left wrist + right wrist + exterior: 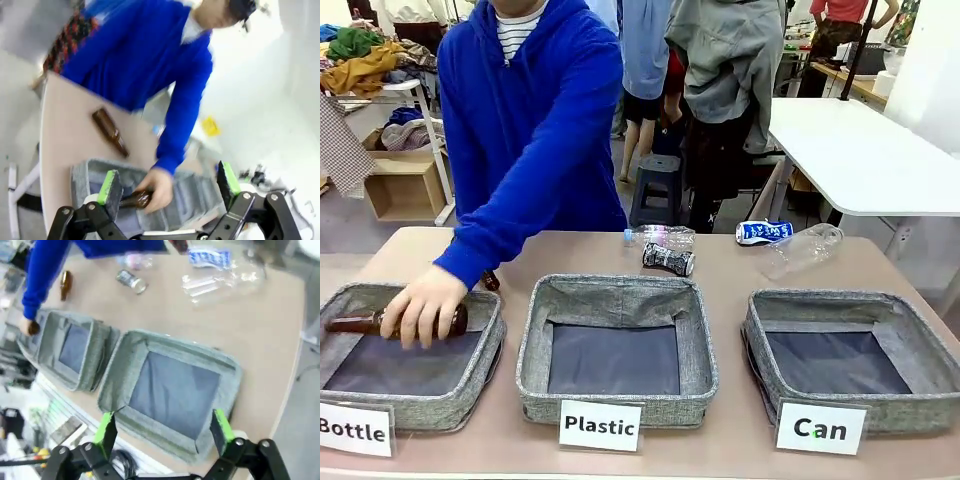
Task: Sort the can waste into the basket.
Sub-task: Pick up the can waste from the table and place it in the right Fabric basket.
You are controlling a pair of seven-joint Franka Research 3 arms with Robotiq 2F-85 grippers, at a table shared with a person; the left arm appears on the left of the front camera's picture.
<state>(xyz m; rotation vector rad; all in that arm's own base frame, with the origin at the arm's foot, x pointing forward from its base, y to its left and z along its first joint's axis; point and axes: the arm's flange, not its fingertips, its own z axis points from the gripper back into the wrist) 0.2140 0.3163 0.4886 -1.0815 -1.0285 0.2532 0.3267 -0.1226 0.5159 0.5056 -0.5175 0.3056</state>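
A black patterned can (668,258) (131,281) lies on its side behind the middle basket. A blue can with white lettering (763,232) (210,258) lies farther back right. The grey basket labelled "Can" (757,330) (231,371) stands at the front right with nothing in it. My right gripper (161,416) hangs open facing that basket, green pads (105,427) spread wide, nothing between them. My left gripper (167,174) is open facing the left basket (80,175), also holding nothing.
A person in a blue hoodie lowers a brown bottle (360,322) (135,199) by hand (423,305) into the "Bottle" basket (490,345). Another brown bottle (111,131) (65,284) lies behind it. The "Plastic" basket (535,340) stands in the middle. Clear plastic bottles (805,248) (660,236) lie near the cans.
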